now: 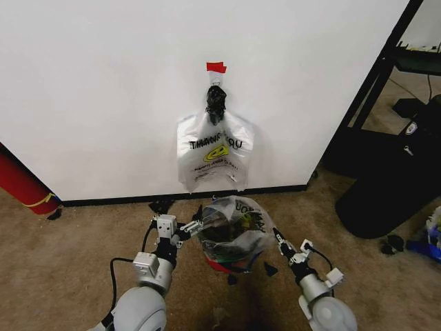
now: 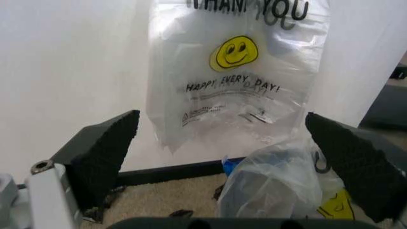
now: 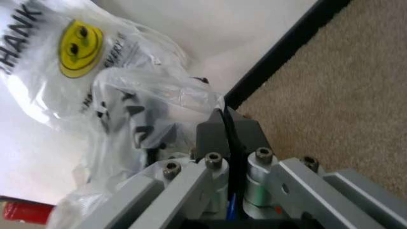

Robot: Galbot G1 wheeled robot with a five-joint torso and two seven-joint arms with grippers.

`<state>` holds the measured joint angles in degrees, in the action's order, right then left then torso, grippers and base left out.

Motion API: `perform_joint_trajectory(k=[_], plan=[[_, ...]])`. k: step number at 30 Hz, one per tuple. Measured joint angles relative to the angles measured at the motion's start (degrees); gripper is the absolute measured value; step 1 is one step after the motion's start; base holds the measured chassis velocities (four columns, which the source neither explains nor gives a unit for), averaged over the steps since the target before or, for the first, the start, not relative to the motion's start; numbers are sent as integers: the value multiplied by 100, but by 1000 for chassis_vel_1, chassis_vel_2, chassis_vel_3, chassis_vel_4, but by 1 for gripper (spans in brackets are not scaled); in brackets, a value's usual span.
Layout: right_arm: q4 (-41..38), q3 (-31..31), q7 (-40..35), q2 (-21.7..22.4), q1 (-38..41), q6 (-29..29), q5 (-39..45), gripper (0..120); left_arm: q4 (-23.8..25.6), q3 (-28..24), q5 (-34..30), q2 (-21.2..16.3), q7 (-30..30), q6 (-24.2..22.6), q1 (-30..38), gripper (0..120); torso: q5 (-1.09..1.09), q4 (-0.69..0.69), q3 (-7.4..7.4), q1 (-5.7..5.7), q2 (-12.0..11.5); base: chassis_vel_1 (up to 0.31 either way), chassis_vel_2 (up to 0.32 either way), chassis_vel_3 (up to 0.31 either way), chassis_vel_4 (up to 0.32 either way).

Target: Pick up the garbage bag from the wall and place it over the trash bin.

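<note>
The garbage bag (image 1: 234, 221) with its yellow smiley is draped over the trash bin (image 1: 219, 265), whose dark mesh and red base show beneath it, just in front of the wall (image 1: 103, 89). My left gripper (image 1: 191, 224) (image 2: 221, 121) stands open at the bag's left side, with the garbage bag (image 2: 273, 186) lying off to one side of its pads. At the bag's right edge my right gripper (image 1: 278, 239) (image 3: 224, 114) is shut, its tips against the plastic of the garbage bag (image 3: 140, 119) and a blue sliver between its fingers.
More same-print bags (image 1: 215, 148) hang on the wall from a black knot (image 1: 216, 102) under red tape (image 1: 216, 67). A red cylinder (image 1: 21, 183) leans at the left. A big black bin (image 1: 386, 186) and a black shelf frame (image 1: 375, 76) stand at the right. Black scraps (image 1: 269, 269) lie on the carpet.
</note>
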<state>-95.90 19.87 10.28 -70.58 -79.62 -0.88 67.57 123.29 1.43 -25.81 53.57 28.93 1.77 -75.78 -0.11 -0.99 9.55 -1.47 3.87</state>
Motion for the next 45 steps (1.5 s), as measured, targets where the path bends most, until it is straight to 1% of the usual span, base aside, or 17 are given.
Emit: perform_joint_trajectory(k=[12, 18, 20, 21, 24, 26, 28, 30, 32, 35, 36, 37, 40, 41, 42, 44, 45], plan=[[237, -93, -322, -31, 59, 365, -577, 0, -20, -92, 39, -1, -30, -25, 7, 100, 0, -1, 0, 0, 0, 0, 0, 0, 0], [226, -69, -435, -27, 7, 392, -791, 2, -17, -97, 108, -4, -89, -26, -55, 100, 0, 0, 0, 0, 0, 0, 0, 0, 0], [157, -30, -390, -2, -61, 217, -1024, 10, 13, -84, 139, -5, -99, -20, -96, 100, 1, -1, 0, 0, 0, 0, 0, 0, 0], [157, -30, -390, -2, -61, 217, -1024, 10, 13, -84, 139, -5, -99, -20, -96, 100, 1, -1, 0, 0, 0, 0, 0, 0, 0], [-101, 52, -185, 78, -256, -281, -1594, 23, 38, -38, 154, 20, -102, 8, -136, 100, 1, 0, 0, 0, 0, 0, 0, 0, 0], [-265, 126, -21, 120, -380, -508, -1927, 28, 39, -12, 155, 44, -104, 27, -153, 100, 0, -2, 0, 0, 0, 0, 0, 0, 0], [-548, 266, 233, 166, -590, -842, -2450, 40, 41, 28, 157, 87, -104, 58, -189, 100, 1, -1, 0, 0, 0, 0, 0, 0, 0], [-641, 309, 291, 176, -663, -922, -2591, 41, 48, 43, 163, 99, -104, 70, -207, 100, 0, -1, 0, 0, 0, 0, 0, 0, 0], [-894, 444, 389, 171, -877, -1175, -3014, 51, 77, 112, 207, 136, -110, 133, -283, 100, 0, 0, 0, 0, 0, 0, 0, 0, 0], [-1281, 843, 289, -73, -1311, -1715, -3758, 65, -22, 376, 481, 239, -267, 511, -483, 100, 0, -1, -1, 0, 0, 0, 0, 0, 0], [-1281, 843, 289, -73, -1311, -1715, -3758, 65, -22, 376, 481, 239, -267, 511, -483, 100, 0, -1, -1, 0, 0, 0, 0, 0, 0], [-1385, 971, 154, -194, -1448, -1907, -4007, 68, -115, 484, 624, 282, -320, 683, -539, 100, 1, -1, -1, 0, 0, 0, 0, 0, 0], [-1713, 1435, -642, -733, -1882, -2794, -5031, 83, -584, 1144, 1210, 670, -514, 1677, -723, 100, -2, -1, -1, 0, 0, 0, 0, 0, 0], [-1808, 1524, -829, -874, -1986, -2925, -5223, 84, -615, 1282, 1214, 752, -563, 1816, -779, 100, -2, 0, -1, 0, 0, 0, 0, 0, 0], [-1808, 1524, -829, -874, -1986, -2925, -5223, 84, -615, 1282, 1214, 752, -563, 1816, -779, 100, -2, 0, -1, 0, 0, 0, 0, 0, 0], [-2174, 1710, -1292, -1251, -2370, -3114, -5621, 94, -618, 1626, 1047, 919, -763, 2066, -1014, 100, -1, -3, -1, 0, 0, 0, 0, 0, 0], [-2358, 1750, -1456, -1402, -2543, -3133, -5734, 98, -596, 1772, 945, 969, -881, 2178, -1159, 100, -3, 0, -1, 0, 0, 0, 0, 0, 0]])
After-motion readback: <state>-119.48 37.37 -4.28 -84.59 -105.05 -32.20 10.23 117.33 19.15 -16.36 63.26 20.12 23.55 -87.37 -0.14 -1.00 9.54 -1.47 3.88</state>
